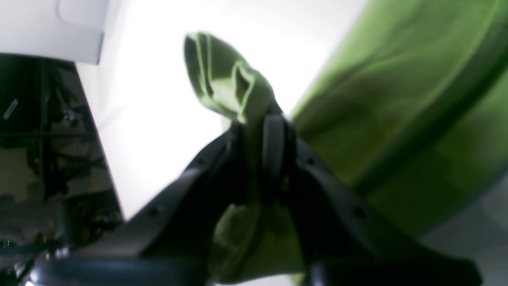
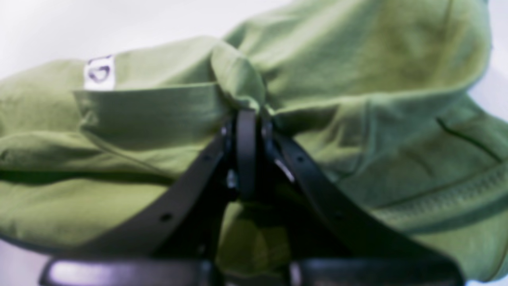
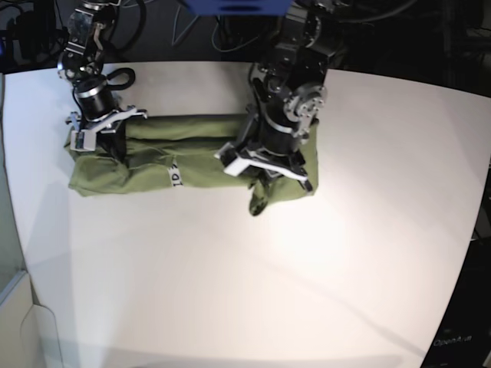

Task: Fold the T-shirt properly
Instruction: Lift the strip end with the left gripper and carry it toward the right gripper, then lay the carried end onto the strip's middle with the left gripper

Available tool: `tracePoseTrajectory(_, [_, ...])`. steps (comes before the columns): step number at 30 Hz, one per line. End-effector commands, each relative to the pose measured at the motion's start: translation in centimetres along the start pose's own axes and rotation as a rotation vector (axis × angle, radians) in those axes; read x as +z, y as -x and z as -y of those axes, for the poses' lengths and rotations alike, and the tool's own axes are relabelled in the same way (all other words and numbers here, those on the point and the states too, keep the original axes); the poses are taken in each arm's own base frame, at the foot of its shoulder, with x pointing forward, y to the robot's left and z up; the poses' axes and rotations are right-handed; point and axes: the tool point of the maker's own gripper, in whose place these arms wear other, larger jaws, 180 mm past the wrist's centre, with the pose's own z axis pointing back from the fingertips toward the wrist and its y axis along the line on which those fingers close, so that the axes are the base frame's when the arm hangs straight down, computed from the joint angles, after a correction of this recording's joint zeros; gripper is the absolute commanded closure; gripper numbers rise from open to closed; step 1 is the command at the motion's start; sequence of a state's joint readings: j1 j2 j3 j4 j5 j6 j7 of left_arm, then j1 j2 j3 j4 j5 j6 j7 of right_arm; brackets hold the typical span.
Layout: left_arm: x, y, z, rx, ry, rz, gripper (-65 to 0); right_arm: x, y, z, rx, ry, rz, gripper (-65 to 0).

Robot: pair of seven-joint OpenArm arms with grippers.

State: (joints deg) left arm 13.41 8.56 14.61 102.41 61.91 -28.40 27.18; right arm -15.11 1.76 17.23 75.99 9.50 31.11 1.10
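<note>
Base view: the nearest ground is bare white table (image 3: 230, 291). Beyond it lies the shirt (image 3: 199, 165), a long olive band running across the table, rolled or folded lengthwise, with a white label (image 3: 175, 177) on its near edge.

The left pincer (image 3: 259, 182) stands over the band's end on this view's right, pointing down. A tongue of cloth hangs just below it toward the near side. The rest of the shirt stretches away from it to the other arm.

The right pincer (image 3: 107, 144) is farther back, at the band's opposite end, also pointing down into the cloth, with the label between the two pincers.

Left wrist view: the left pincer (image 1: 254, 131) has its jaws drawn close on a bunched fold of the shirt (image 1: 226, 83). The fold sticks out past the tips, and more green cloth lies to the right of the jaws. White table (image 1: 158, 119) lies to their left.

Right wrist view: the right pincer (image 2: 247, 119) is closed tight, its tips pinching a small ridge of shirt (image 2: 357, 79) that puckers just ahead of them. The label (image 2: 99, 72) sits up and left of the tips. Cloth fills nearly the whole view around the jaws.
</note>
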Motion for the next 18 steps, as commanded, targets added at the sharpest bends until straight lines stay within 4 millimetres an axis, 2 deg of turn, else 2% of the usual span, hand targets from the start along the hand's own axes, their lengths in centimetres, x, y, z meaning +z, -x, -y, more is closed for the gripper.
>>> tracePoseTrajectory(1, [0.1, -1.3, -0.8, 0.009, -0.045, 0.036, -1.9, 0.2, 1.1, 0.3, 0.024, 0.01, -0.06, 0.0])
tracePoseTrajectory(10, [0.3, -2.9, 0.3, 0.014, -0.057, 0.05, -1.8, 0.4, 1.4, 0.3, 0.023, 0.01, -0.067, 0.0])
tracePoseTrajectory(15, [0.9, -4.9, 1.6, -0.013, -0.031, 0.08, -1.8, 0.7, 1.8, 0.3, 0.022, 0.011, -0.075, 0.0])
tracePoseTrajectory(18, [0.8, -4.9, 2.1, -0.017, -0.02, 0.079, -1.8, 0.8, 1.8, 0.4, 0.023, 0.012, -0.077, 0.0])
